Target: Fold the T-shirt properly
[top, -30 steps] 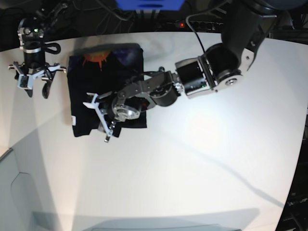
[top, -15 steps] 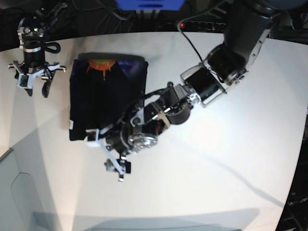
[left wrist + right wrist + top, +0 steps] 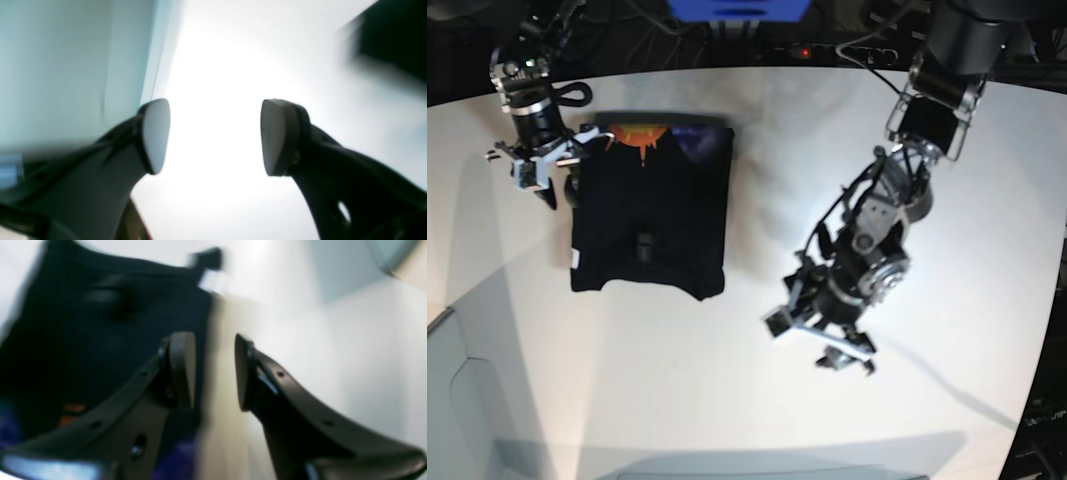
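Observation:
The black T-shirt (image 3: 652, 220) lies folded into a rectangle on the white table (image 3: 727, 400), left of centre. Its orange sun print (image 3: 637, 133) shows at the far edge and a small white tag (image 3: 575, 258) at the near left corner. My right gripper (image 3: 555, 185) is open and empty at the shirt's far left corner. In the right wrist view the gripper (image 3: 215, 370) hangs over the shirt's (image 3: 100, 323) edge. My left gripper (image 3: 817, 345) is open and empty over bare table, well right of the shirt. In the left wrist view its (image 3: 215, 136) jaws stand wide apart.
A pale grey panel (image 3: 457, 400) sits at the table's near left corner. Dark cables and a blue object (image 3: 737, 8) lie beyond the far edge. The table's right edge curves away at the far right (image 3: 1052, 330).
My left arm has let go and swung from the shirt's near right part out to the right. The shirt now lies flat and squared. My right gripper has moved right, up to the shirt's corner.

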You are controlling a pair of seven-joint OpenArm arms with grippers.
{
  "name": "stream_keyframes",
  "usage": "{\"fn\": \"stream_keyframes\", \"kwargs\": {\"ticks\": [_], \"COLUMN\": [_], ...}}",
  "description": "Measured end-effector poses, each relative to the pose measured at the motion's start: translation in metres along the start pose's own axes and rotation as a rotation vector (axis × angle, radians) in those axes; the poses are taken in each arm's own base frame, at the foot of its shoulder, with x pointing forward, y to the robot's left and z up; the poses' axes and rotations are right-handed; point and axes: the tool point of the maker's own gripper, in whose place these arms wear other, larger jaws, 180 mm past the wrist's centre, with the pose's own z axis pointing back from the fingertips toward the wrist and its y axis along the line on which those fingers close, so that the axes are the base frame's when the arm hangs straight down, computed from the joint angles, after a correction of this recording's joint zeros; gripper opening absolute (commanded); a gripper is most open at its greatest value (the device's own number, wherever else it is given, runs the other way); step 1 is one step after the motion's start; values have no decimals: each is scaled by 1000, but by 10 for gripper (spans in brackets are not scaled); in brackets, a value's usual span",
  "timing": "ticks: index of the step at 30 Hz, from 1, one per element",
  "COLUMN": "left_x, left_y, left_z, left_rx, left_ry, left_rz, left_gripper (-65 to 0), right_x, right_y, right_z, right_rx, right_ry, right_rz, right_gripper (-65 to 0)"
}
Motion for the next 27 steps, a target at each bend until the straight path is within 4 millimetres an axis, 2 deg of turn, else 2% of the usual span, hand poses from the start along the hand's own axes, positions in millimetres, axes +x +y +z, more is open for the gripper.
{"fn": "stream_keyframes", "kwargs": {"ticks": [2,4,8,10,13,16,21,24,27], "left_x": [-36,-72,-149,-178,-210,-231,-253,-258,-256], "left_y": [-2,0,19,14,1,-9,-57,-80,-90], "left_z": [9,20,47,60,76,89,106,113,124], "left_rx": [1,16,119,130,129,132,39,0,5], "left_ry": [56,116,280,339,415,465,541,570,565], "left_rz": [64,137,273,325,379,411,422,441,483], "left_gripper": [-245,-245,-245,-245,-246,-246,-246,-246,-246], "right_x": [5,1,-13,-23,-41,-58,-67,-66,-65], "right_y": [24,40,48,50,55,58,49,44,40], "right_z": [-1,-1,3,0,-5,-10,-15,-16,-17], "right_rx": [65,111,137,144,159,169,181,176,178], "right_ry": [-16,-5,33,57,93,131,146,146,148], "right_rz": [1,-4,-6,-25,-63,-91,-75,-61,-40], "right_gripper": [-469,-470,-471,-481,-517,-540,-543,-543,-543]}}
